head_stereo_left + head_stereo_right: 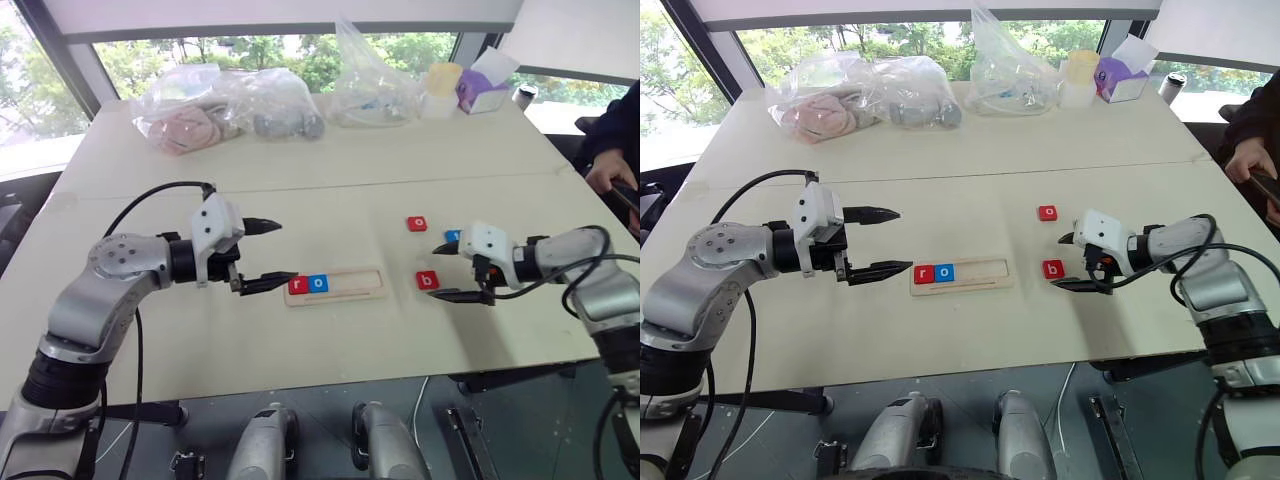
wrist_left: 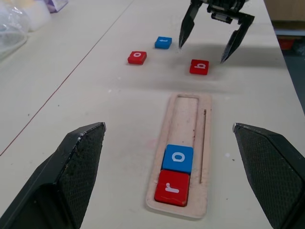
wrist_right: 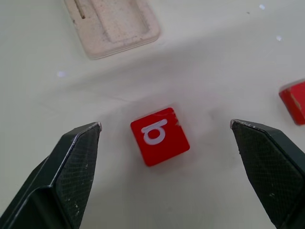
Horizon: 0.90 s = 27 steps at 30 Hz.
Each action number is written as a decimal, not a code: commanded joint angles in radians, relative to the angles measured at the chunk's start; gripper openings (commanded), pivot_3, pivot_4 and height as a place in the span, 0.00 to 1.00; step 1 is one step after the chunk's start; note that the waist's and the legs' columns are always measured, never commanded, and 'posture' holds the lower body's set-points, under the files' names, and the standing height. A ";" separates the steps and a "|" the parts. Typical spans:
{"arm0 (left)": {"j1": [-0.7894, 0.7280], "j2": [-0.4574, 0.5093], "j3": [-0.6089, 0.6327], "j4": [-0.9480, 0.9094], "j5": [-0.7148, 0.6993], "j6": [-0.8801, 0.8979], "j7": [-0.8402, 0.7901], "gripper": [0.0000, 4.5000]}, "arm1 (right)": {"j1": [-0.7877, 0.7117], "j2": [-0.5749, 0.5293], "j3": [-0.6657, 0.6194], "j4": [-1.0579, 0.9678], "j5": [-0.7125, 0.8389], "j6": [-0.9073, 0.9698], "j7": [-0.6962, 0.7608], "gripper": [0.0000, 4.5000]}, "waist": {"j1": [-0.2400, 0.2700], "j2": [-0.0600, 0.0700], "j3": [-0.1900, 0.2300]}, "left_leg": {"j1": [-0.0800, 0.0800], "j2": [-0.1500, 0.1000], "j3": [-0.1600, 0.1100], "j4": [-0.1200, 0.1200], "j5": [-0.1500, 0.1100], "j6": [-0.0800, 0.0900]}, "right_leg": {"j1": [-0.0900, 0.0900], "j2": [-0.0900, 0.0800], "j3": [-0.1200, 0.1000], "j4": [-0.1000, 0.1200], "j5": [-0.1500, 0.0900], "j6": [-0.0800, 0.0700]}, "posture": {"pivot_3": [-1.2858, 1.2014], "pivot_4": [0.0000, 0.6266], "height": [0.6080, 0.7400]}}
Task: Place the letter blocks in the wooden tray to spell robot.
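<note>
My right gripper (image 1: 452, 272) hangs spread wide over the red b block (image 3: 159, 135), which lies flat on the tabletop (image 1: 300, 340) squarely between the two black fingers, touching neither. My left gripper (image 1: 272, 254) waits just as wide and empty beside the near end of the wooden tray (image 1: 360, 290), where the red r block (image 2: 172, 188) and the blue o block (image 2: 178, 158) already sit side by side in the groove; the rest of the groove lies bare beyond them. Past the right gripper, the red o block (image 1: 417, 223) and a blue block (image 2: 163, 42) that I take for the t rest loose on the tabletop, well apart from the tray. The b looks next in line, so I judge the job is to lower straight down, keep the tile centred between the fingers, and close on two opposite flat edges so it does not twist. It should then go in touching the blue o with its letter upright. The tile is thin and lies flat, so the fingertips need to come almost to the surface without scraping. The tabletop is pale and smooth, with clear bags (image 1: 225, 105) and a purple tissue box (image 1: 485, 85) at its far edge under bright windows; a person's hand (image 1: 608, 172) rests at the right corner.
</note>
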 commanded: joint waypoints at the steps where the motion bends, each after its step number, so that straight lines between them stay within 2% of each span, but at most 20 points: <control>1: -0.006 0.016 0.032 -0.030 -0.005 -0.007 0.010 1.00 | -0.041 0.014 0.006 0.061 -0.024 -0.047 0.022 0.99 | 0.003 0.000 0.000 | 0.000 0.000 0.000 0.000 0.000 0.000 | 0.000 0.000 0.000 0.000 0.000 0.001 | 0.52 0.24 0.89; 13: -0.020 0.025 0.030 -0.034 -0.009 0.000 0.018 1.00 | -0.079 0.056 0.026 0.173 -0.082 -0.113 0.034 0.99 | 0.002 0.000 0.000 | 0.001 0.000 0.000 0.000 0.000 0.000 | 0.001 0.000 0.000 0.001 0.002 0.003 | 0.52 0.24 0.89; 16: -0.023 0.025 0.028 -0.032 -0.007 0.000 0.018 1.00 | -0.082 0.056 0.027 0.181 -0.087 -0.114 0.041 0.79 | 0.002 0.000 0.000 | 0.001 0.000 0.000 0.000 0.000 -0.001 | 0.001 0.000 0.000 0.001 0.002 0.002 | 0.52 0.24 0.89; 18: -0.023 0.027 0.028 -0.030 -0.006 -0.002 0.015 1.00 | -0.084 0.057 0.025 0.177 -0.085 -0.107 0.048 0.59 | 0.002 0.000 0.000 | 0.001 0.000 0.000 0.001 0.000 -0.001 | 0.002 0.000 0.000 0.001 0.002 0.002 | 0.52 0.24 0.89; 20: -0.022 0.028 0.027 -0.030 -0.004 -0.004 0.013 1.00 | -0.087 0.059 0.021 0.168 -0.082 -0.096 0.052 0.32 | 0.001 0.000 0.000 | 0.002 0.000 0.000 0.001 0.000 -0.001 | 0.002 0.000 0.000 0.001 0.002 0.002 | 0.52 0.24 0.89; 21: -0.022 0.027 0.026 -0.029 -0.004 -0.004 0.013 1.00 | -0.090 0.062 0.017 0.158 -0.077 -0.089 0.052 0.25 | 0.001 0.000 0.000 | 0.002 0.000 0.000 0.001 0.000 -0.001 | 0.002 0.000 0.000 0.001 0.002 0.002 | 0.52 0.24 0.89; 27: -0.019 0.024 0.028 -0.030 -0.006 -0.005 0.014 1.00 | -0.135 0.097 0.006 -0.007 -0.018 0.023 0.074 0.25 | -0.002 0.000 0.000 | 0.003 0.000 0.000 0.001 0.001 -0.001 | 0.002 0.000 0.000 0.002 0.002 0.003 | 0.52 0.24 0.89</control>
